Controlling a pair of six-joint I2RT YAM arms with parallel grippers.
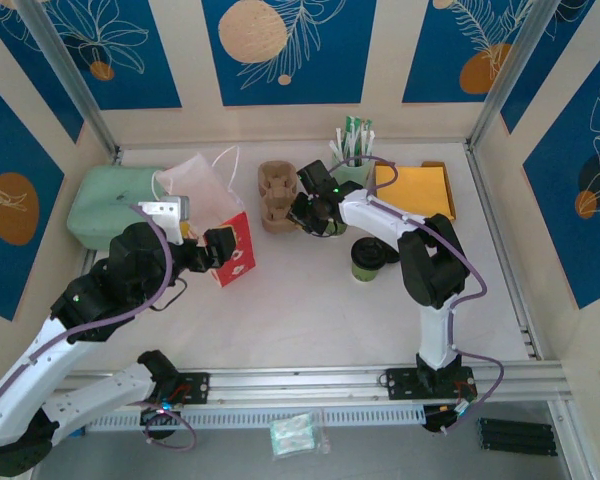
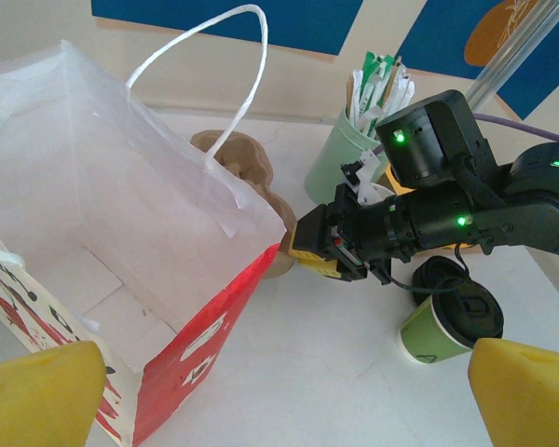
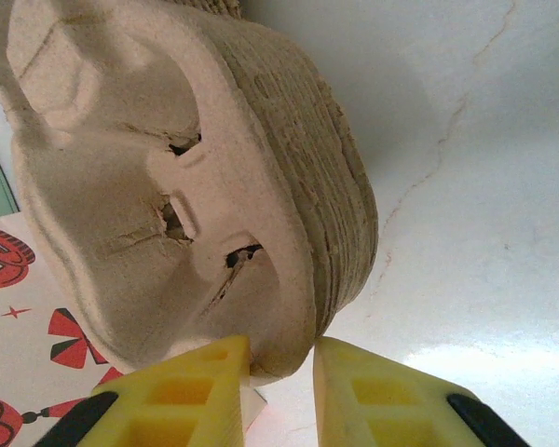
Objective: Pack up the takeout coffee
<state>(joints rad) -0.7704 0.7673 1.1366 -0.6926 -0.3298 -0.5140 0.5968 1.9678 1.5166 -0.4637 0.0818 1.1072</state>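
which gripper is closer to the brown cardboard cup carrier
Right. The right gripper is at the cup carrier, its fingers closed on either side of the rim. The left gripper sits open by the paper bag, off to the carrier's left.

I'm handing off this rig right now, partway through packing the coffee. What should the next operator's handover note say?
Grippers: the left gripper is open and empty at the mouth of the paper bag. The right gripper is pinched on the rim of the cardboard cup carrier.
Things: the coffee cup stands upright on the table, to the right of the carrier, with its black lid on. Neither gripper is touching it.
Done: the cup is lidded and the bag stands open; what shows of its inside is empty.
Left: probably seat the cup in the carrier, then load the bag.
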